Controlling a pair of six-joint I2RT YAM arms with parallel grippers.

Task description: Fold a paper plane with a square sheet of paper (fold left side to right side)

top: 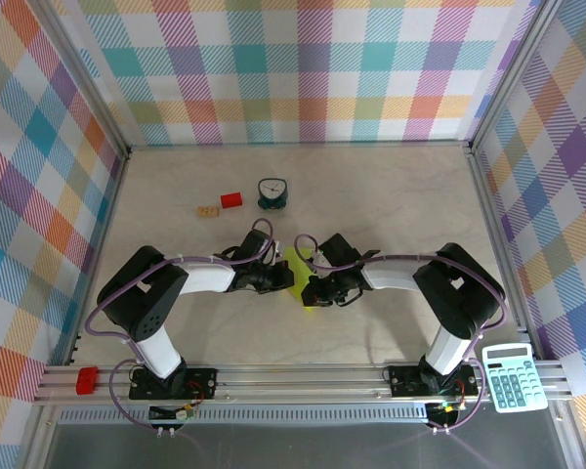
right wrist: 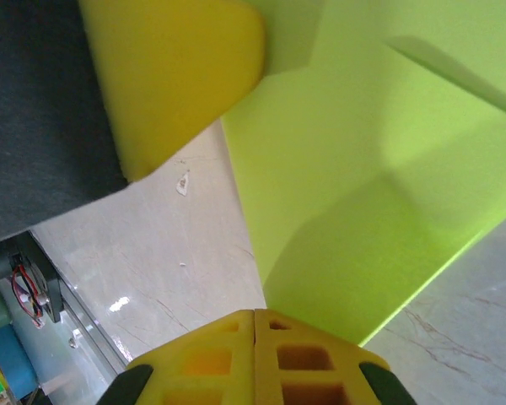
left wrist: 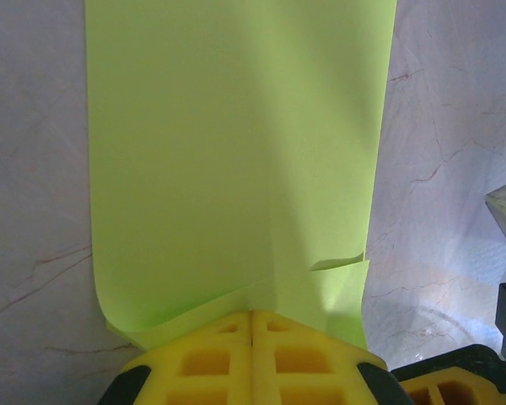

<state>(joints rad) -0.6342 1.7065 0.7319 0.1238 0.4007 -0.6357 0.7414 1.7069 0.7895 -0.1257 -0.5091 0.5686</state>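
The square sheet of paper [left wrist: 236,169], creased to a narrower strip, is found at the middle of the worktop [top: 391,205], between both hands. Its long axis runs straight away from the left hand [left wrist: 251,325], whose pads are pressed together at its near end. The right hand [right wrist: 253,325] is likewise closed, tips at a raised flap. Neither hand is nearer. Pinched or merely pressed cannot be told. From above, most of the sheet is hidden under the hands.
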